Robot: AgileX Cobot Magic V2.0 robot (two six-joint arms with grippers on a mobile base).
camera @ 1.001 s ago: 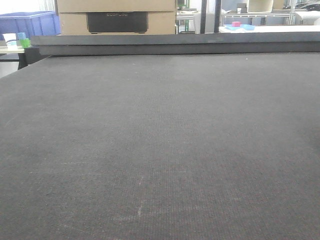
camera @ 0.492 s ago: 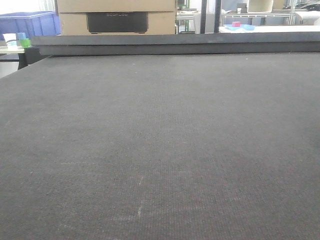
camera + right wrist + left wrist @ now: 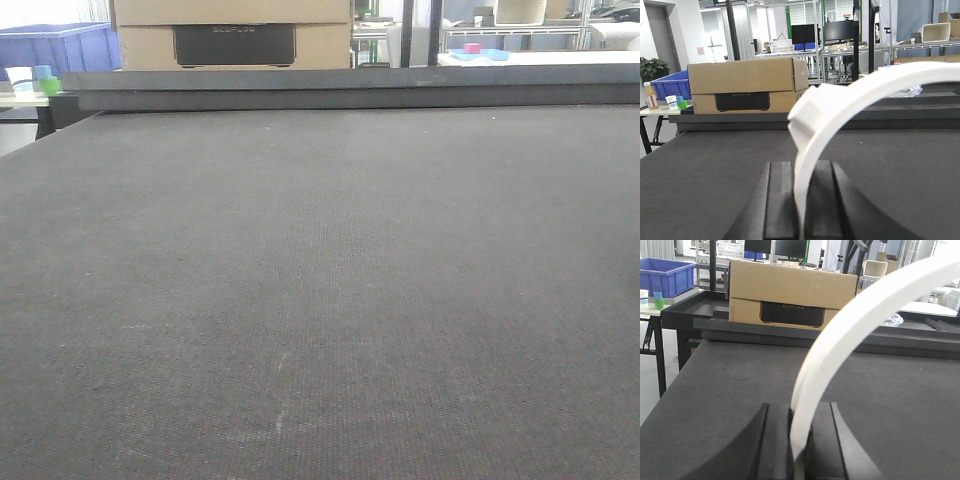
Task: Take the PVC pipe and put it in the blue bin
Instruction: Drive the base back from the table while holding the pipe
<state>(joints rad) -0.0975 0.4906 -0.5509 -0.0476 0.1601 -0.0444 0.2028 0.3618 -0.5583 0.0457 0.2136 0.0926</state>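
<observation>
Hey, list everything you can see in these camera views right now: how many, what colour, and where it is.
table: one, dark grey mat top, fills the front view.
cardboard box: one, brown, behind the table's far edge.
bin: one, blue, far left, behind the table.
cups: three, white, blue and green, far left near the bin.
pink item: one, far right background, too small to identify.
pipe: white, curved; one in each wrist view, cannot tell if they are the same piece.
left pincer: black, shut on the pipe.
right pincer: black, shut on the pipe.
</observation>
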